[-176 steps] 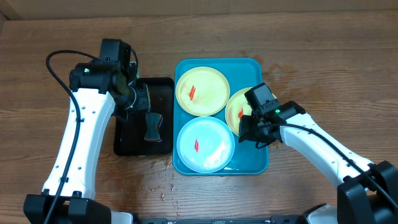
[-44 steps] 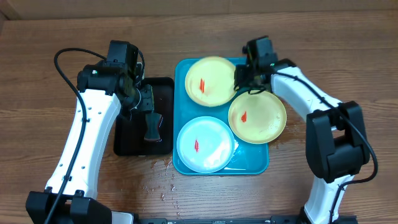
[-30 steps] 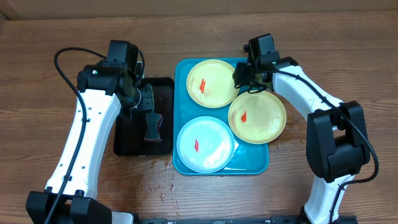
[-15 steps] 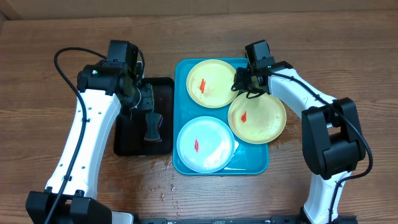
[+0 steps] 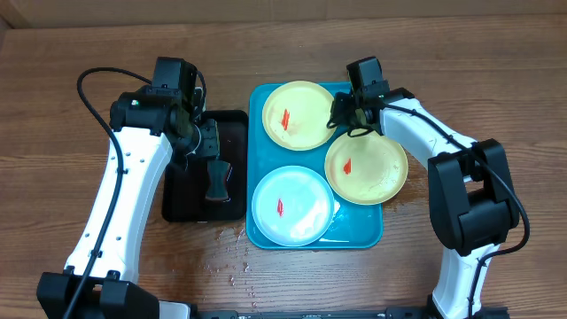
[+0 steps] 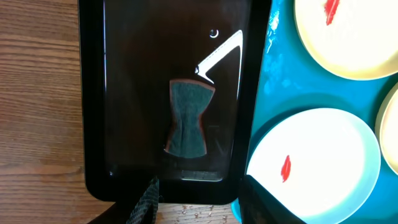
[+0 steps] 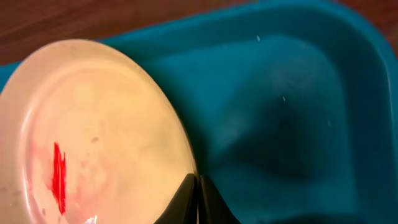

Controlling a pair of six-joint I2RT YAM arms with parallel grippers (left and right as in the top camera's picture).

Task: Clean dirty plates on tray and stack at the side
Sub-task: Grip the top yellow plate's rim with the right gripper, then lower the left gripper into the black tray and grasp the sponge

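Note:
The teal tray (image 5: 359, 226) holds three plates, each with a red smear. A yellow-green plate (image 5: 297, 115) lies at the far end. A second yellow-green plate (image 5: 366, 168) lies at the right, overhanging the rim. A mint-white plate (image 5: 292, 206) lies at the near end. My right gripper (image 5: 337, 113) is shut on the far plate's right rim. In the right wrist view the fingers (image 7: 198, 186) pinch that plate's edge (image 7: 93, 137) over the tray (image 7: 280, 112). My left gripper (image 5: 205, 142) is open and empty above the black tray; its fingers (image 6: 202, 199) also show in the left wrist view.
A black tray (image 5: 182, 199) stands left of the teal tray, with a dark sponge (image 5: 217, 177) in it. The left wrist view shows the sponge (image 6: 188, 118), the black tray (image 6: 93, 93) and the mint-white plate (image 6: 317, 155). Small wet spots lie on the wood near the front.
My right gripper left the right-hand plate and took the far plate's right rim. In the last second it shifted slightly left with the plate. The left arm has stayed still.

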